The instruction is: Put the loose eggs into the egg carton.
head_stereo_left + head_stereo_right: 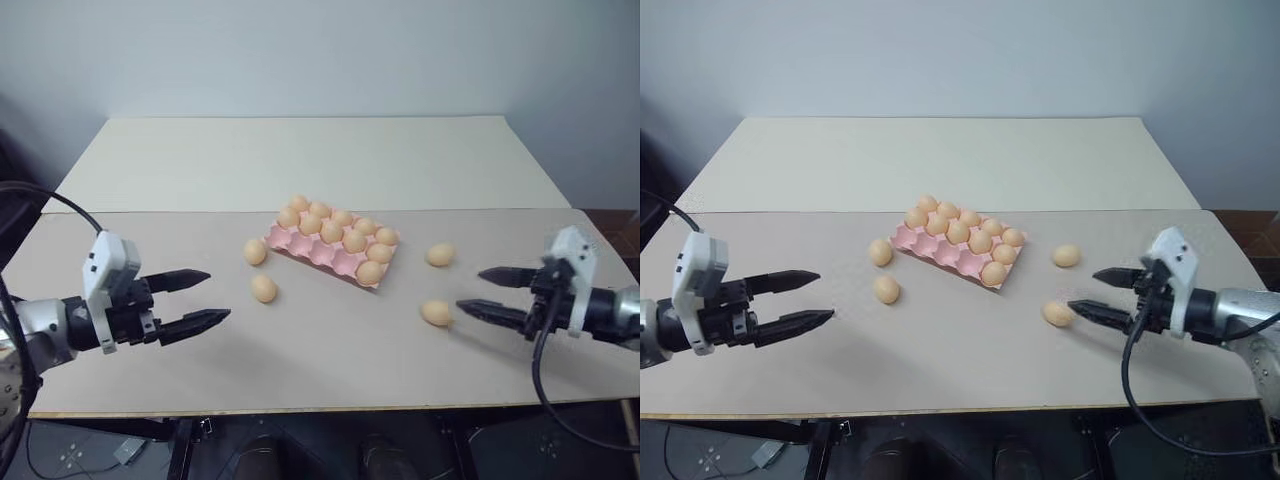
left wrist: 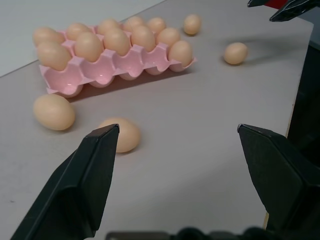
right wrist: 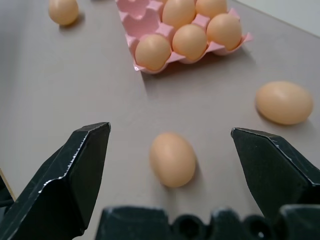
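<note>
No legible text, label, brand mark, number or sign was found in any of the views. The egg carton [image 1: 331, 248] carries no printing or embossed lettering that can be made out, the loose eggs [image 1: 264, 288] bear no stamps, and the worktop [image 1: 330, 360] is plain. The white housings at the wrists show no readable marking.
</note>
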Motion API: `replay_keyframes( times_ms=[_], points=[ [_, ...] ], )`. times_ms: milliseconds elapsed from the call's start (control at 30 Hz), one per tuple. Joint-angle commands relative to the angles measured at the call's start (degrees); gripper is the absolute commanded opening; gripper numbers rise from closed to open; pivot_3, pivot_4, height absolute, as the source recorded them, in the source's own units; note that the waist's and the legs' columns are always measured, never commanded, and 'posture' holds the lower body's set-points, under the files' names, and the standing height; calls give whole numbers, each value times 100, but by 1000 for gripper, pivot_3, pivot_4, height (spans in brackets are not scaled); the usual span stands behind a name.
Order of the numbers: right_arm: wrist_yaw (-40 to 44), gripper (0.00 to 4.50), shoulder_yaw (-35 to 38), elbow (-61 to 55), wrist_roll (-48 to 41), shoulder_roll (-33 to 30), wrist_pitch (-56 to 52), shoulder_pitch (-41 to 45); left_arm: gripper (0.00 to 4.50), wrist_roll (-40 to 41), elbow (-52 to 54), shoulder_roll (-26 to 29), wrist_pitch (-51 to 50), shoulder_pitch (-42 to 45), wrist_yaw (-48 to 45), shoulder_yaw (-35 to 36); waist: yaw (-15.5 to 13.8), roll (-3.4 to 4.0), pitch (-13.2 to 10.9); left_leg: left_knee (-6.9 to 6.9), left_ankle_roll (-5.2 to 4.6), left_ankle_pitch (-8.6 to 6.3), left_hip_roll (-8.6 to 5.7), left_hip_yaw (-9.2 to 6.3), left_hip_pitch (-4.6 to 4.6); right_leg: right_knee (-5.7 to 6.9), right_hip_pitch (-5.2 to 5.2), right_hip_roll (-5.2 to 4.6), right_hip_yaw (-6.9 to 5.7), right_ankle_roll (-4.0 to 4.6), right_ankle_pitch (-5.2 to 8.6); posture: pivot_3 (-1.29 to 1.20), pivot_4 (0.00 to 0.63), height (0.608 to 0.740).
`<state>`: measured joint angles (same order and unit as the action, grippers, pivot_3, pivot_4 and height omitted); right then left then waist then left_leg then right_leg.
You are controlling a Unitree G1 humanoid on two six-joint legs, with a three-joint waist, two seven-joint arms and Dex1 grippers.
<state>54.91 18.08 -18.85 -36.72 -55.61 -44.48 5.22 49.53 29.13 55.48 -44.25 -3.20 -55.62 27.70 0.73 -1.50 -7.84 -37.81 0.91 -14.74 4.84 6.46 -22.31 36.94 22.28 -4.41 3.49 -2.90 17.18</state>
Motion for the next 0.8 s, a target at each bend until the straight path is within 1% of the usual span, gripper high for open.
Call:
replay_keyframes(
  times_ms=[33, 167, 267, 333, 800],
  points=[
    [-36, 4500, -127, -306, 75, -95, -32, -111, 4122, -96, 171, 57, 137, 19, -34, -85, -4, 0, 0, 0, 0, 0, 0, -1, 0, -1, 0, 1, 0, 0, 0, 0, 150, 740],
    [-336, 4500, -496, -309, 366, 10, 56, 16, 4122, -144, 216, -18, 187, 92, 40, -282, -6, -1, 0, -1, -1, -1, -1, -1, -3, -5, 0, 0, 0, 0, 0, 0, 150, 740],
    [-596, 4500, -900, -119, 864, 54, 297, 156, 4122, -155, 274, -85, 210, 139, 101, -416, 2, -1, 0, -2, -1, 0, -1, -1, -1, -2, 0, 0, 0, 0, 0, 0, 150, 740],
    [-610, 4500, -1063, -8, 1015, 105, 414, 211, 4122, -169, 329, -140, 215, 157, 149, -491, -3, -1, 0, -2, -1, 0, 0, -2, -2, -1, 0, 1, 0, 0, 0, 0, 150, 740],
    [-747, 4500, -1465, 579, 1620, 536, 804, 584, 4122, -144, 515, -294, 220, 125, 271, -607, -6, -1, 0, -3, -1, 0, -1, -2, -4, -3, 1, 1, 0, 0, 0, 0, 150, 740]
  ],
)
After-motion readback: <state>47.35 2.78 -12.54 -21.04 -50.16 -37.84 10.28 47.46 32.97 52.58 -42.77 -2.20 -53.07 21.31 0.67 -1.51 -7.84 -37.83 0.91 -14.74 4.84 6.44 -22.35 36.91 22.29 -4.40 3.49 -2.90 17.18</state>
